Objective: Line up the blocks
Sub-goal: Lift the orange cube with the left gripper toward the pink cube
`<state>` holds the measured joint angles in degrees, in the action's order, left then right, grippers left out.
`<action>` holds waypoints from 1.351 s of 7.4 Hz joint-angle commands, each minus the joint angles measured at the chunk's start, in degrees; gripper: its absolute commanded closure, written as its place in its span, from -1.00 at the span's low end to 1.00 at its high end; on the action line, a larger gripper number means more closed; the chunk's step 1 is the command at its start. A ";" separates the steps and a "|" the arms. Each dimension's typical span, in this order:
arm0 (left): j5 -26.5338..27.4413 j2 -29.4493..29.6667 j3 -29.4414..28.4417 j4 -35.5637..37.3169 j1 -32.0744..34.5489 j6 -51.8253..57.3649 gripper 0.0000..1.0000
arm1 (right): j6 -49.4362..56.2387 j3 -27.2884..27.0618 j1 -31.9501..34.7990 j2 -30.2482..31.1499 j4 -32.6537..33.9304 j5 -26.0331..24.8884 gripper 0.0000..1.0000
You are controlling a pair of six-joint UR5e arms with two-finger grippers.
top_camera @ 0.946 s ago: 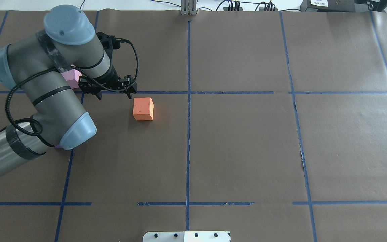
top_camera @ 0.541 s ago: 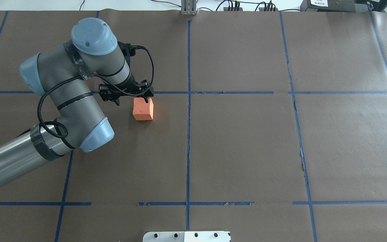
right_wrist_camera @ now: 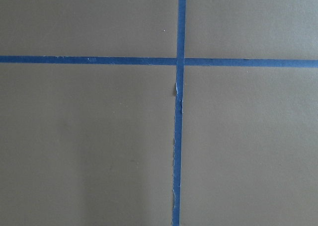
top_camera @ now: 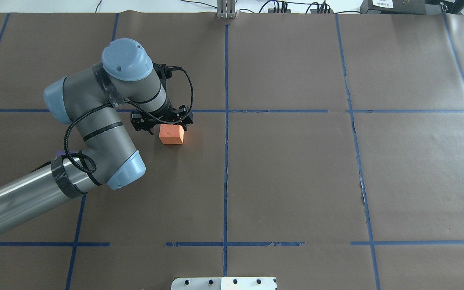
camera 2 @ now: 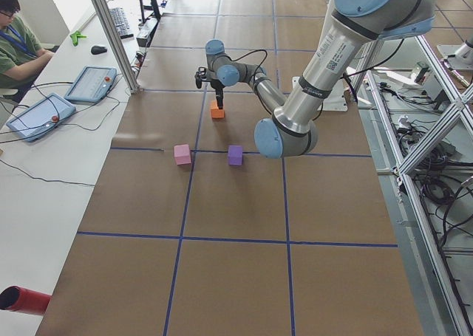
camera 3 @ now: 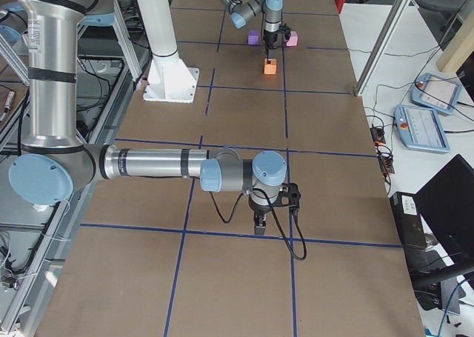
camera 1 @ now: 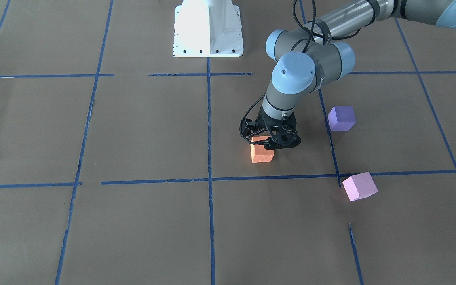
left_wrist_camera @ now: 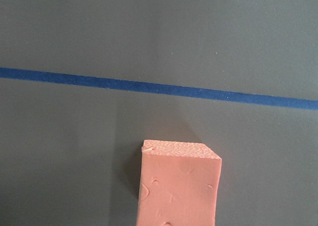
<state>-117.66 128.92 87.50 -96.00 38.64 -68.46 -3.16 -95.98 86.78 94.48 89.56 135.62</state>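
The orange block (top_camera: 172, 136) sits on the brown paper just left of the centre tape line; it also shows in the front view (camera 1: 261, 155) and the left wrist view (left_wrist_camera: 178, 191). My left gripper (top_camera: 167, 128) is open and hangs over the block, a finger on each side, apart from it. The dark purple block (camera 1: 341, 118) and the pale pink block (camera 1: 359, 186) lie further to my left, mostly hidden under the arm in the overhead view. My right gripper (camera 3: 261, 224) shows only in the exterior right view, low over bare paper; I cannot tell its state.
Blue tape lines (top_camera: 226, 161) grid the paper-covered table. The white robot base (camera 1: 208, 27) stands at the near middle edge. An operator (camera 2: 18, 44) and two tablets (camera 2: 89, 83) are at a side desk beyond the table's far edge.
My left arm has swung right, away from the pink block, and brought its open gripper over the orange block. The blocks have not moved.
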 commanded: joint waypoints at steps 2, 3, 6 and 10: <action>1.91 0.02 -1.97 -3.39 -0.85 -0.44 -1.00 | 0.00 0.00 0.05 0.00 0.00 0.00 -1.00; 4.08 0.02 -2.07 -3.92 -0.94 -0.53 -1.00 | 0.00 0.00 0.05 0.00 0.00 0.00 -1.00; 5.33 0.02 -4.35 -6.83 -1.55 -0.44 -1.00 | 0.00 0.00 0.05 0.00 0.00 0.00 -1.00; 5.95 -0.16 -4.35 -6.74 -2.17 -0.44 -0.12 | 0.00 0.00 -0.03 0.00 0.09 0.00 -1.00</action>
<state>-112.06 128.80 83.17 -102.74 36.61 -68.90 -3.16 -95.98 86.81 94.48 89.58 135.62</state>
